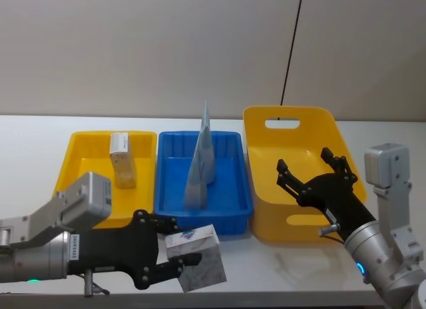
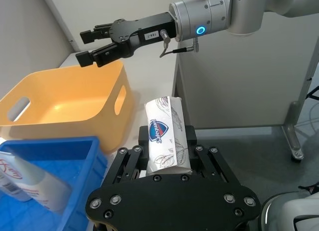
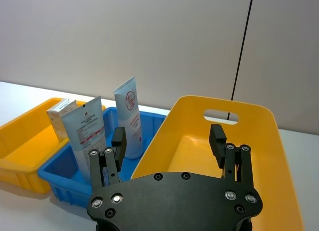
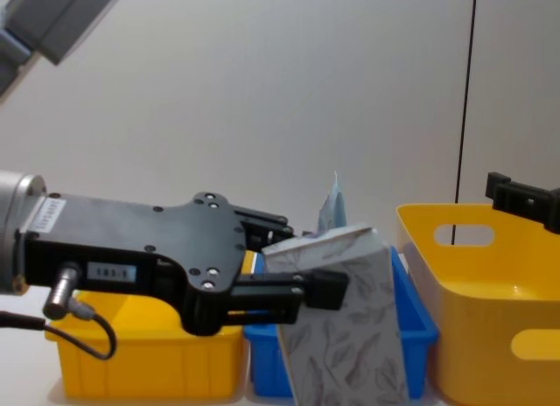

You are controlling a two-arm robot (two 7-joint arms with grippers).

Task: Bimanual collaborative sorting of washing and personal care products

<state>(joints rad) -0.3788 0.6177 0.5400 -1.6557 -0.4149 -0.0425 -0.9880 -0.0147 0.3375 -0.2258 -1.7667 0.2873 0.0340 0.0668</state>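
Observation:
My left gripper (image 1: pixel 183 242) is shut on a grey-white leaf-patterned box, held just above the table's front edge before the blue bin (image 1: pixel 229 209). The box (image 2: pixel 167 136) stands upright between the fingers. Over the right yellow bin (image 1: pixel 296 216) my right gripper (image 1: pixel 306 164) hangs open and holds nothing. Two tubes stand upright in the blue bin: a tall pale blue tapered tube (image 1: pixel 206 139) and a second tube (image 1: pixel 196 182) in front of it. One tube (image 3: pixel 128 116) bears a red logo. A small tan carton (image 1: pixel 122 161) stands in the left yellow bin (image 1: pixel 80 162).
The three bins stand side by side across the white table, left yellow, blue, then the taller right yellow one with handle slots (image 1: pixel 282 123). A plain wall rises behind them. Bare table runs along the front edge (image 1: pixel 279 262) between my arms.

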